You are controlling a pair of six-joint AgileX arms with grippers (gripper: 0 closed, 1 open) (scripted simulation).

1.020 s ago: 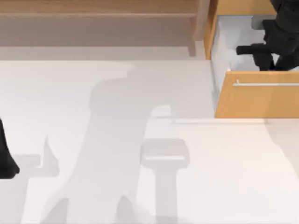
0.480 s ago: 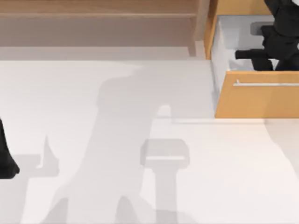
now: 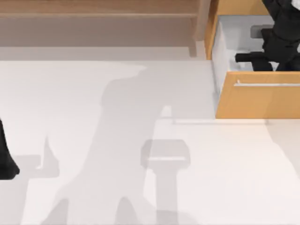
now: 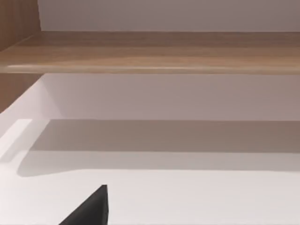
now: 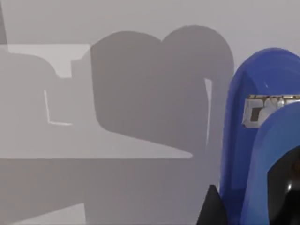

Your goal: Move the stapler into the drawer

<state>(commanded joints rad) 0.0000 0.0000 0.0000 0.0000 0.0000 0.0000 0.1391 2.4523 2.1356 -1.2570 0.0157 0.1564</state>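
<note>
The drawer [image 3: 262, 101] stands pulled open at the table's back right, with an orange-tan front, a thin silver bar handle [image 3: 267, 85] and a white inside [image 3: 229, 37]. My right gripper [image 3: 269, 58] reaches down into it, just behind the front panel. In the right wrist view the blue stapler [image 5: 262, 140] sits between the dark fingertips [image 5: 213, 208], held over the drawer's white floor [image 5: 117, 178]. The arm hides the stapler in the top view. My left gripper [image 3: 7, 159] is parked at the table's left edge.
A long brown wooden shelf [image 3: 93, 9] runs along the back of the table, also seen as the shelf [image 4: 150, 51] in the left wrist view. The white tabletop [image 3: 140, 140] carries only arm shadows. The drawer's front panel juts out over the table at the right.
My right gripper has sunk lower into the drawer, closer to its front panel, with the stapler. The left arm has not moved.
</note>
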